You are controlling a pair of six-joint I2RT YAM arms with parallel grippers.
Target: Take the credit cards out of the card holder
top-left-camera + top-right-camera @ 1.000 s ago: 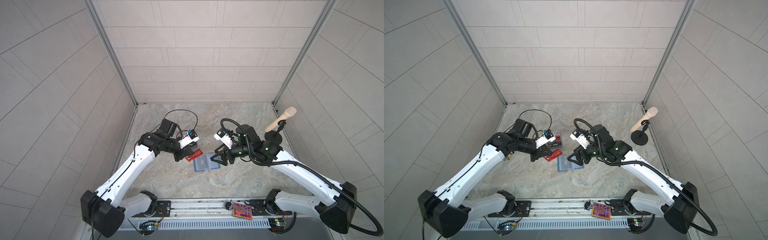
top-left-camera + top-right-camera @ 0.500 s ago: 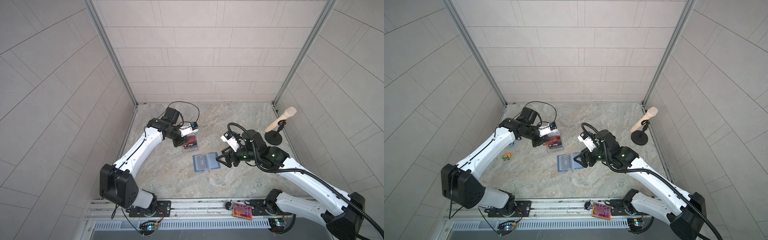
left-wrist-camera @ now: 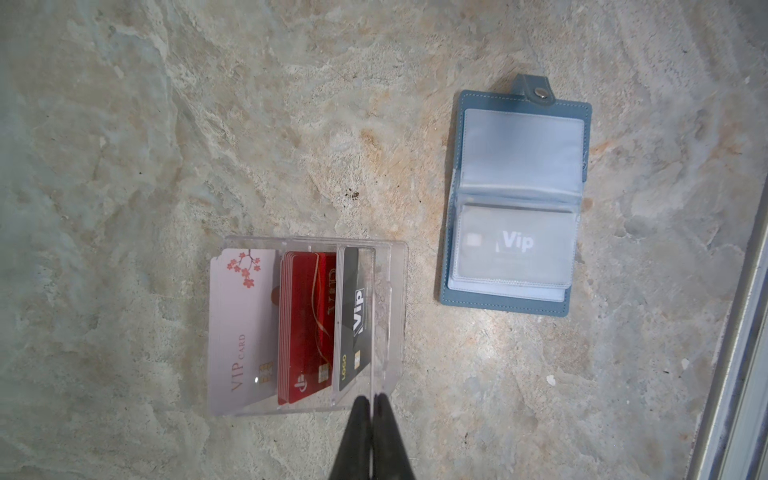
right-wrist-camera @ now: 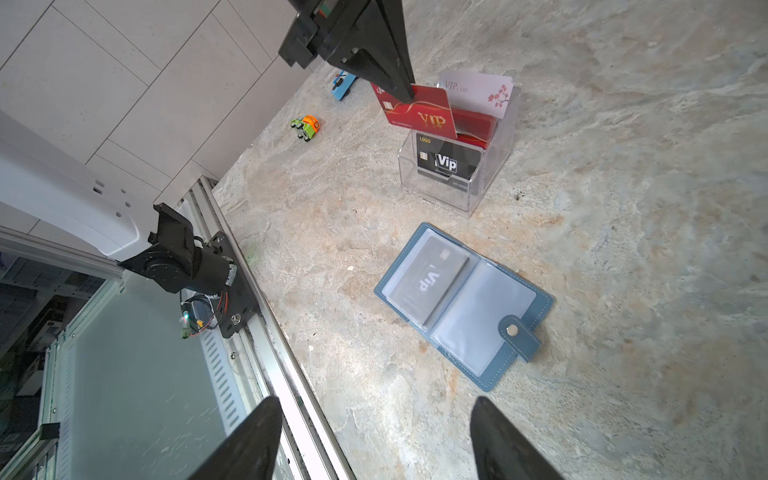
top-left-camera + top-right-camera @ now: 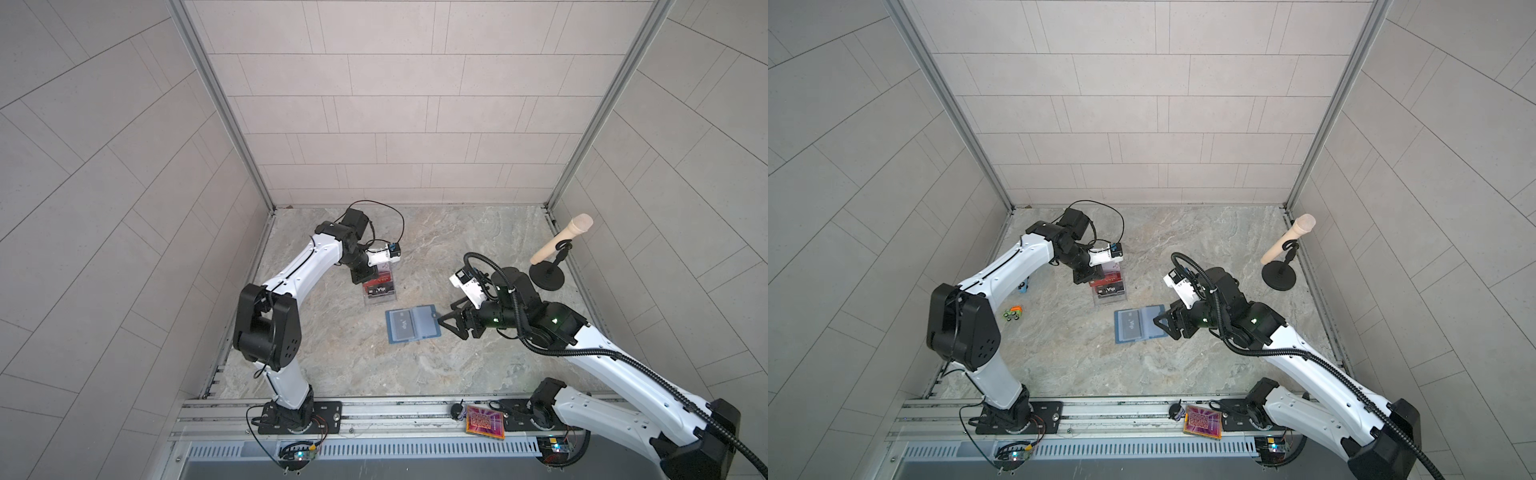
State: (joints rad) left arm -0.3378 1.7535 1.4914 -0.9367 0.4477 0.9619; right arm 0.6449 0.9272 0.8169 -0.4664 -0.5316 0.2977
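Right wrist view: left gripper (image 4: 406, 92) pinched shut on top edge of red VIP card (image 4: 419, 112), card tilted just above clear acrylic stand (image 4: 440, 191). Black Vip card (image 4: 449, 160) in stand's front tier, pale blossom card (image 4: 478, 89) in back tier. Slate-blue card holder (image 4: 463, 305) open flat on marble tabletop (image 4: 623, 208), just beside stand's front; grey Vip card (image 4: 428, 280) inside sleeve on half opposite snap tab (image 4: 517, 334). Right gripper (image 4: 374, 399) spread wide, empty, past holder's tab edge, holder between it and stand.
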